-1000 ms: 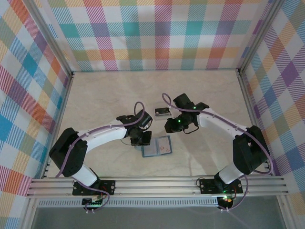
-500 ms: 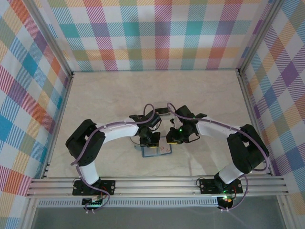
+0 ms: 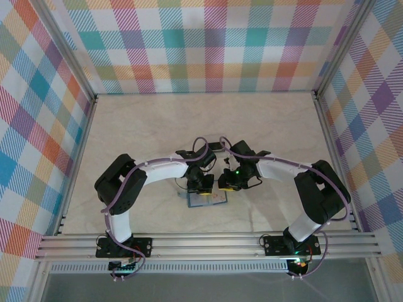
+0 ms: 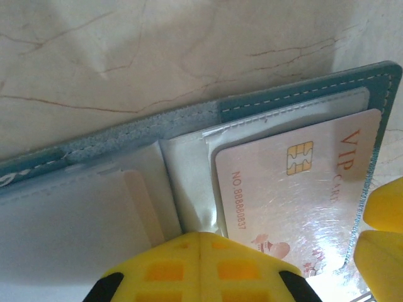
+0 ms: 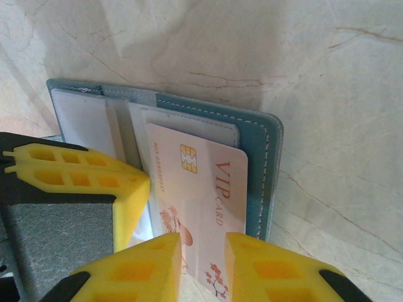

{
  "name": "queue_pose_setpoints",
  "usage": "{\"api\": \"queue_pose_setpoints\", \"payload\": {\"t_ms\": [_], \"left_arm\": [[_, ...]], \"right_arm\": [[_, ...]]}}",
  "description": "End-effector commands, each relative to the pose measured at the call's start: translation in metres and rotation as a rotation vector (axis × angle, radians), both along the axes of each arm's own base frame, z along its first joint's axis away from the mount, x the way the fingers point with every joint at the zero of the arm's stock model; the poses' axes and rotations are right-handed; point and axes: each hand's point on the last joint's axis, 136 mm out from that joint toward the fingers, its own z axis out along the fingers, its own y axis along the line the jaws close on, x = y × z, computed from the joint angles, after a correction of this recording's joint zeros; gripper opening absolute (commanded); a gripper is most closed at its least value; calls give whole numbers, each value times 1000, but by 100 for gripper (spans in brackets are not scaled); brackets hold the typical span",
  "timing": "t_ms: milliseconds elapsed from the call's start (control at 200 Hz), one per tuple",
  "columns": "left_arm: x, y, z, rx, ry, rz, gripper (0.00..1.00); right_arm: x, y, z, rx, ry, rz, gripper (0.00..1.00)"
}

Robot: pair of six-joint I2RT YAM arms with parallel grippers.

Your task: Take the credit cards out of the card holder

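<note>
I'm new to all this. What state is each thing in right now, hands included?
card holder: open, lying flat on the table.
VIP card: face up, one end tucked in the holder's pocket.
left hand: shut, down on the holder's other half.
right hand: slightly open, poised over the card's free end.

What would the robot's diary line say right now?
left gripper: shut, on card holder | right gripper: open over credit card | card in pocket

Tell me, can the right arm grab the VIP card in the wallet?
Probably yes: the right end effector sits slightly open at the card, nothing in between, and the shut left end effector rests on the wallet.
</note>
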Motion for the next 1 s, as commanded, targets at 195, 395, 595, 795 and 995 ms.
{"api": "queue_pose_setpoints", "payload": {"t_ms": [195, 395, 595, 795, 995], "left_arm": [[-12, 10, -13, 86, 40, -3, 13], [-14, 12, -15, 93, 45, -7, 16], [-17, 12, -20, 98, 60, -11, 17], [-18, 13, -22, 103, 64, -16, 19], [-21, 15, -25, 109, 71, -16, 21]], "right_arm": [[1, -12, -2, -5, 0, -43, 30], [-1, -7, -6, 23, 17, -32, 30], [-2, -1, -8, 59, 35, -28, 30], [-3, -10, -11, 16, 23, -44, 30], [1, -22, -9, -16, -20, -75, 30]]}}
